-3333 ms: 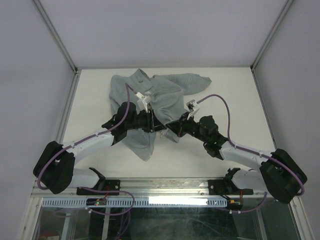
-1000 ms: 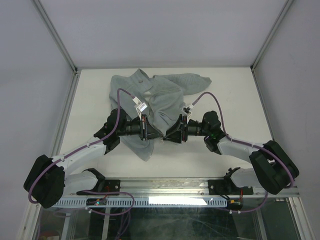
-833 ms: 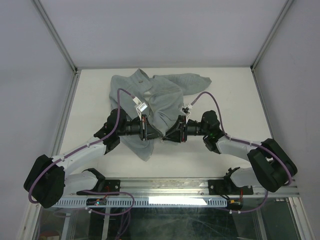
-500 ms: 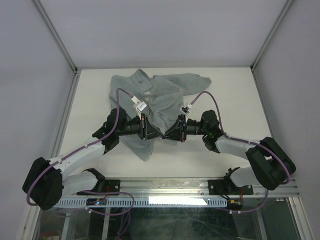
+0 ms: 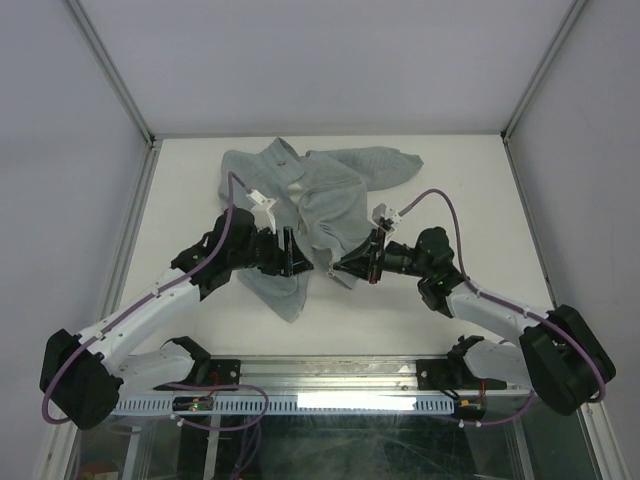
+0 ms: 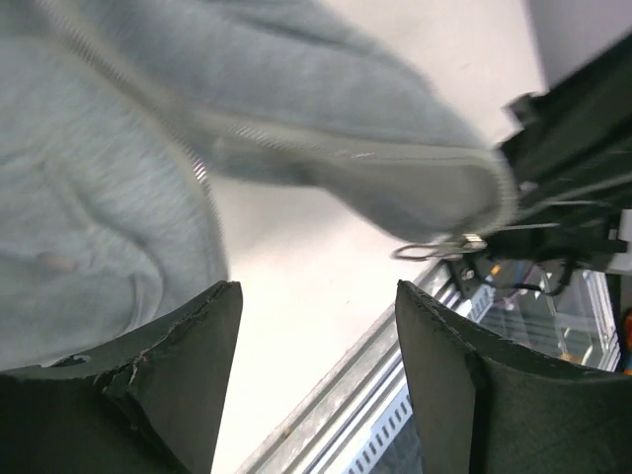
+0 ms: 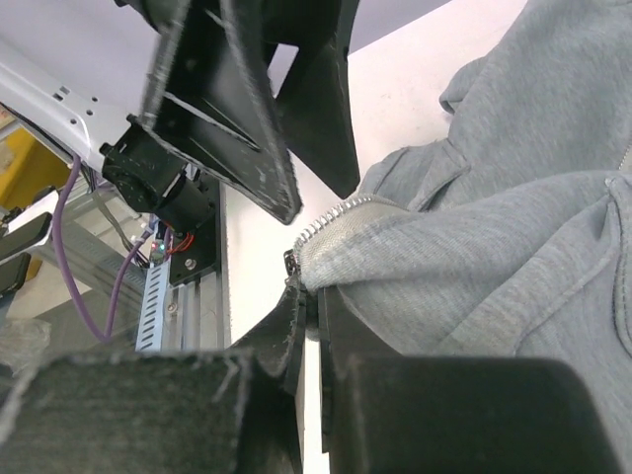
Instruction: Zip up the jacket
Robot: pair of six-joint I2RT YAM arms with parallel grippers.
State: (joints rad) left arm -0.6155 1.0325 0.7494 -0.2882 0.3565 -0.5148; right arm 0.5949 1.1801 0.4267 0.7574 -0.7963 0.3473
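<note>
Progress: nothing is zipped yet, as far as can be judged. The pale grey-green fleece jacket [image 5: 322, 195] is seen rumpled, and a row of zipper teeth [image 6: 200, 170] lies bare along one open front edge.
Left to do: practically all of it. The two bottom ends are to be brought together, the slider is to be engaged, and the pull is to be drawn up the front.
Jacket position: it is heaped on the white table [image 5: 460, 210], towards the far middle, with its near hem reaching down between the two grippers.
Zipper pull: the small metal zipper pull [image 6: 431, 251] is spotted dangling at the hem corner, right beside the fingers of the opposite arm.
Right gripper [image 7: 307, 292]: the jaws are pressed together on the hem corner, just under the end of the zipper tape, and the fabric is pinched firmly.
Left gripper [image 6: 312, 298]: the fingers are spread well apart, and only bare table is seen between them. Nothing is held, and a fold of fleece lies just beside one finger.
Left arm pose: it is stretched forward with the elbow out to the left. The wrist is kept well above the table and turned inward, pointing at the held corner.
Right arm pose: it is mirrored from the other side, raised and angled inward.
Spacing: the two tools are faced tip to tip, near but apart.
</note>
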